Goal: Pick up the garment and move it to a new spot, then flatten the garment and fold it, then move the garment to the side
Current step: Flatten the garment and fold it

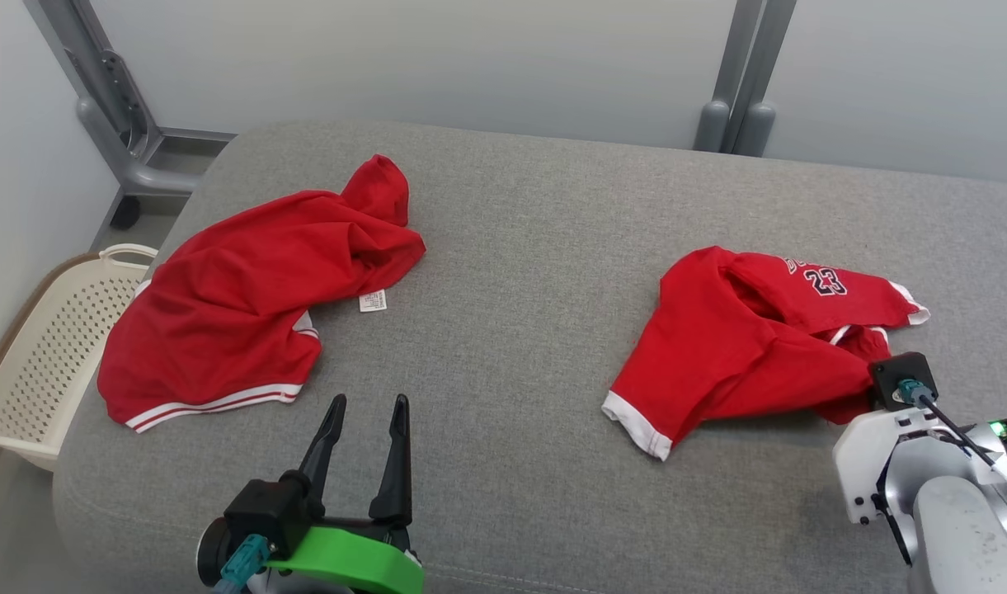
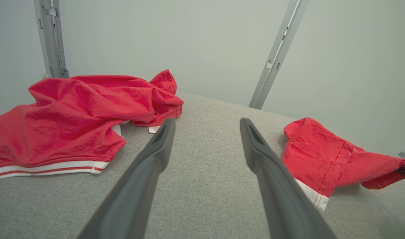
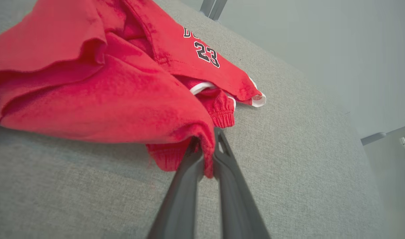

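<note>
At the grey cushion's near edge the left gripper stands wide and empty. Near the right edge the right gripper pinches a fold of the numbered red garment. A second red garment lies by the left edge.

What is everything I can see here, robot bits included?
Pad: one, grey, before the robot.
Numbered garment: one, red, crumpled on the pad's right.
Plain garment: one, red with white stripes, on the pad's left.
Label: one, white, at the plain garment's edge.
Basket: one, cream, on the floor, left.
Posts: two sets, grey, behind the pad.
Left gripper: one, dark fingers, open over the pad.
Right gripper: one, dark fingers, shut on the numbered garment's edge.
</note>
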Robot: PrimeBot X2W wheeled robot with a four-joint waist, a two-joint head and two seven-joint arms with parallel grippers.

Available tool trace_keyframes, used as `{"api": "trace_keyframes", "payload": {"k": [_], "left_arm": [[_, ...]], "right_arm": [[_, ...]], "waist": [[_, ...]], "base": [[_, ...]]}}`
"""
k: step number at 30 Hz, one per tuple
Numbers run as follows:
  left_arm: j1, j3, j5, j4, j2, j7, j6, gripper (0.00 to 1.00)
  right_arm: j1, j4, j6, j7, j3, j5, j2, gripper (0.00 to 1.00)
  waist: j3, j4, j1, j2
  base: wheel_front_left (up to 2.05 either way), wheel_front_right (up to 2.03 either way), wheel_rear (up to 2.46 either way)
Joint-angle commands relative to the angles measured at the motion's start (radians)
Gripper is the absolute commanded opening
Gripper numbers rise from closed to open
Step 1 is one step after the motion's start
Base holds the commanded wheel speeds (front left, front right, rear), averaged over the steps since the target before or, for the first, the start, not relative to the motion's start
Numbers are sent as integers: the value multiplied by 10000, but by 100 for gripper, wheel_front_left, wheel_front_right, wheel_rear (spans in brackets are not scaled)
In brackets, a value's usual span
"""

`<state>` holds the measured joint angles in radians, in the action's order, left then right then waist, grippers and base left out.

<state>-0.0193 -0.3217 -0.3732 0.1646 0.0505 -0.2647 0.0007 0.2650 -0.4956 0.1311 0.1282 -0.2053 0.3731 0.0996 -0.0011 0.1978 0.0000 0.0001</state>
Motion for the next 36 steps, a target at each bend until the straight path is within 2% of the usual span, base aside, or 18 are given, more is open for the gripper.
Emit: {"api": "trace_keyframes", "payload": {"k": [1,2,8,13,22,24,28,36], "left_arm": [[39,52,83,22,9,1,-18,100],[28,58,94,28,9,1,-36,100],[17,84,157,91,9,1,-69,100],[154,120,190,139,9,1,-62,100],[410,324,239,236,136,1,51,100],[469,361,226,237,140,1,67,100],[529,419,256,262,146,1,45,100],[770,641,338,194,125,1,116,100]], "right_arm": [[-189,-81,-6,43,-35,156,188,45],[-216,-169,-6,75,-34,174,220,100],[-439,-362,-6,169,-23,5,214,100],[-761,151,-6,-308,-413,-607,-75,100],[-1645,1783,-6,-1205,-612,-2813,-455,100],[-1781,2071,-6,-1386,-604,-3675,-478,100],[-2048,2283,-6,-1814,-536,-5923,-483,100],[-2631,2265,-5,-3012,450,-7547,-476,100]], "waist": [[-10,15,0,-1],[-16,26,0,-1],[-74,80,0,-1],[-228,29,0,-1],[-555,-400,0,-1],[-615,-529,0,-1],[-753,-773,0,-1],[-919,-1256,0,-1]], "base": [[0,0,0],[0,0,0],[0,0,0],[0,0,0],[0,0,0],[0,0,0],[0,0,0],[0,0,0]]}}
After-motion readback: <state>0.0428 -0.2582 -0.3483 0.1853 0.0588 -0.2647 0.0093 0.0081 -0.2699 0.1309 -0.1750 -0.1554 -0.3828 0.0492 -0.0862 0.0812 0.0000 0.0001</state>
